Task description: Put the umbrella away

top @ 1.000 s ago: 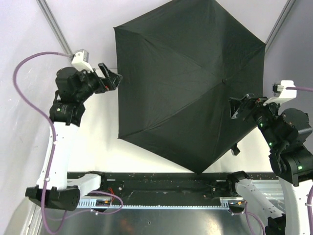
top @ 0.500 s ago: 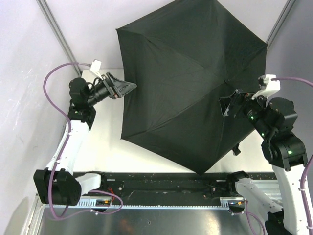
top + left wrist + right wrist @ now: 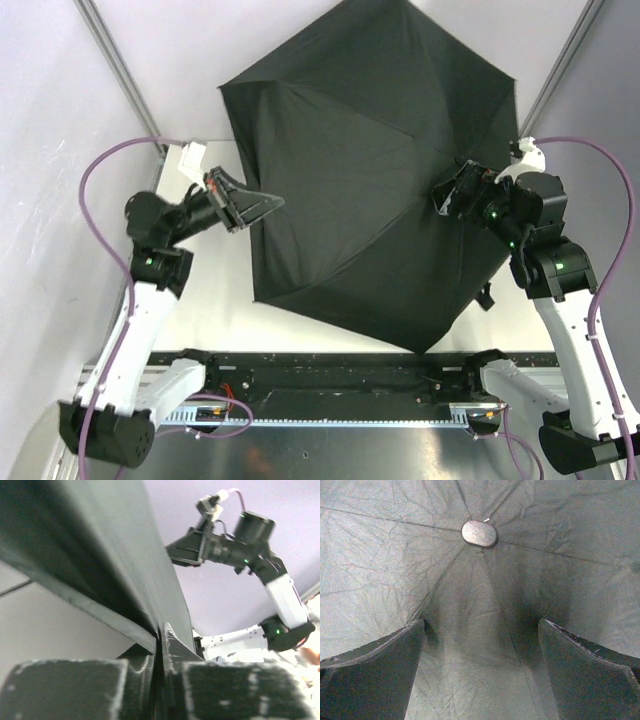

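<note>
**Over the middle of the table: open umbrella, gripped at its left rim**

Across the middle of the white table [image 3: 215, 300] the black umbrella [image 3: 370, 170] stands fully open. Its canopy is tilted, with the outside facing the overhead camera and the lowest corner down by the rail between the arm bases. A round cap [image 3: 479, 533] marks the middle of the canopy, where the seams meet.

At the left rim, the left gripper [image 3: 262, 205] has its fingers [image 3: 172, 645] pressed nearly together, with the edge of the fabric caught in the thin slit between them.

On the right side, the right gripper [image 3: 445, 195] points at the canopy just below the cap. Its fingers [image 3: 380, 665] are spread wide, with wrinkled fabric filling the gap between them, and they grip nothing. Whether the tips touch the cloth I cannot tell.

Purple cables [image 3: 100, 175] loop from both arms.
</note>
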`<move>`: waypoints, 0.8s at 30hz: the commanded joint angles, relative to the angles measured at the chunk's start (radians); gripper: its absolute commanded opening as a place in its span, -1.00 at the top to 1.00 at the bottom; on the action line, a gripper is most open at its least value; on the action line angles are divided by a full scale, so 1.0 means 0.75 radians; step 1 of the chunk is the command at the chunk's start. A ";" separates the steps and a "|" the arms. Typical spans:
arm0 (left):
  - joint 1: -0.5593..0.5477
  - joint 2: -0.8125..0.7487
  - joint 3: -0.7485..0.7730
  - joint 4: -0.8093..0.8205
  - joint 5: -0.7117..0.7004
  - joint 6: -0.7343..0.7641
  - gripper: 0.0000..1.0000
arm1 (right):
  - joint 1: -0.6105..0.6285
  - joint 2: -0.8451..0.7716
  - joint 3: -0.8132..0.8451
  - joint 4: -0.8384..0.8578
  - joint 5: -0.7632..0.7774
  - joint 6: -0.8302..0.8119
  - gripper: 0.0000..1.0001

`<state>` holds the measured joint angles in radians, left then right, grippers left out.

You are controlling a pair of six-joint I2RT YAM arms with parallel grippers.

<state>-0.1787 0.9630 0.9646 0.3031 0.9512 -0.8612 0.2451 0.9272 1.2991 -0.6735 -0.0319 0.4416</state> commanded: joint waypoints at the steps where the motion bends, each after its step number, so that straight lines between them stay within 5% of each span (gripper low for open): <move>1: -0.042 -0.255 -0.020 0.078 0.059 0.032 0.94 | 0.001 0.022 -0.030 0.097 -0.115 0.022 -0.99; 8: -0.154 -0.556 -0.037 0.077 -0.021 -0.035 1.00 | 0.080 0.036 -0.124 0.401 -0.451 -0.099 -0.99; 17: -0.361 -0.559 -0.064 0.077 -0.362 -0.188 1.00 | 0.142 0.322 -0.076 0.761 -0.432 0.094 -0.99; 21: -0.458 -0.427 -0.020 0.076 -0.574 -0.106 1.00 | 0.044 0.563 0.185 0.667 -0.617 0.168 -0.98; 24: -0.470 -0.328 0.028 0.059 -0.793 -0.034 1.00 | -0.104 0.646 0.422 0.386 -0.512 0.118 -0.99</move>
<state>-0.5129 0.6201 0.9367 0.3569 0.5991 -0.9569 0.2825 1.3590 1.4136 -0.1955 -0.4252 0.5323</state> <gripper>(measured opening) 0.003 0.992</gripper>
